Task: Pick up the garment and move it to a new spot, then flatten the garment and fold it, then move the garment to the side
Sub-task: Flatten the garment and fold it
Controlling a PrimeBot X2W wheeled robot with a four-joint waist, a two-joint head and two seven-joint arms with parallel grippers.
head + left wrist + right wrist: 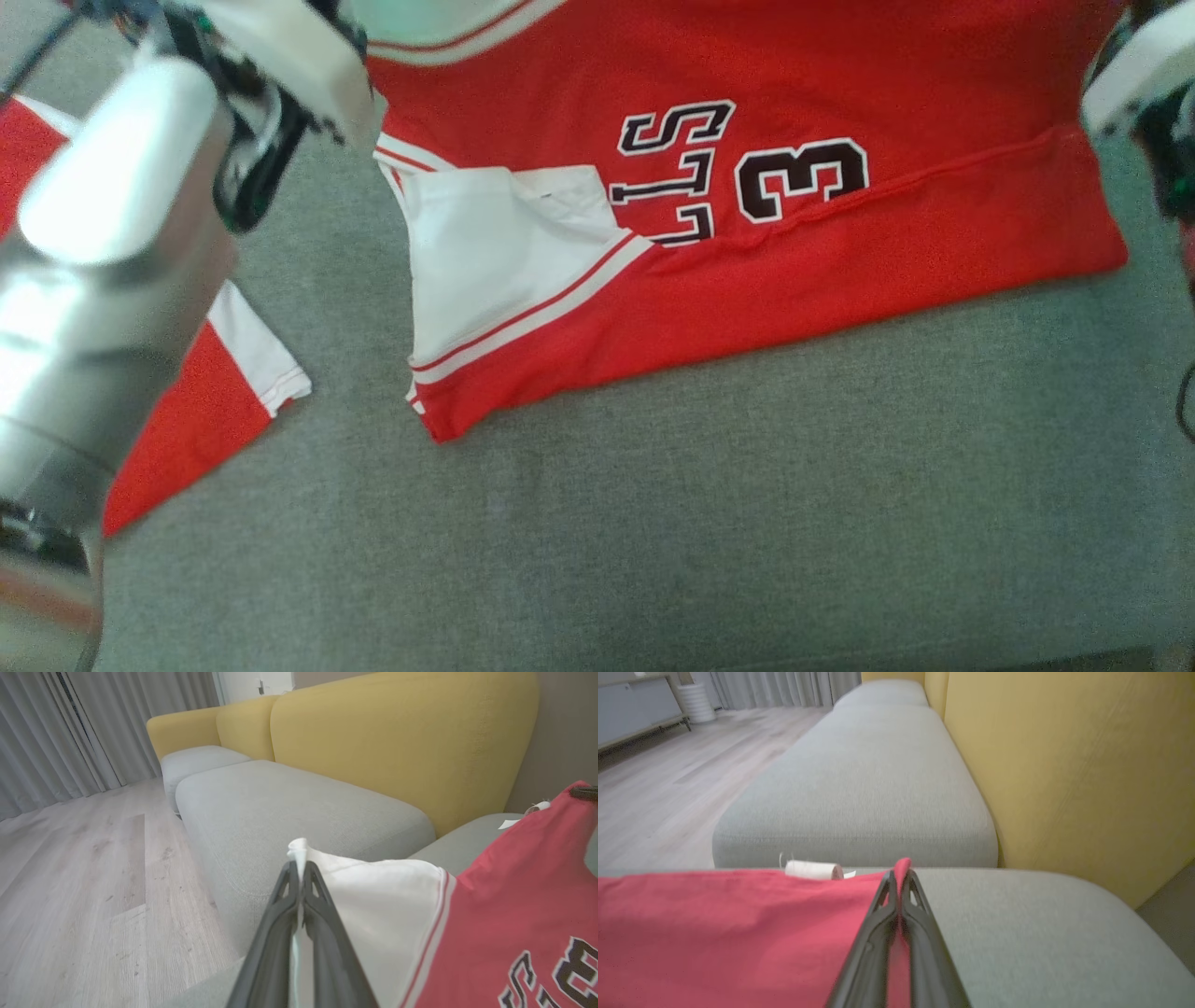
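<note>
The left jaws are pinched shut on a white corner of the garment (915,271) and the right jaws on a red corner, so the cloth stretches left to right between the arms, one at each end. Its lower part lies on the grey sofa seat (747,523), nearer the robot than the jaws. Flattening it likely means lowering both corners together.

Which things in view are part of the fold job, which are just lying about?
Job: red jersey; left gripper, fingers shut on its white panel; right gripper, shut on its red edge; grey sofa seat under it.
Lying about: red-and-white cloth at left; small white roll; yellow backrest.
</note>
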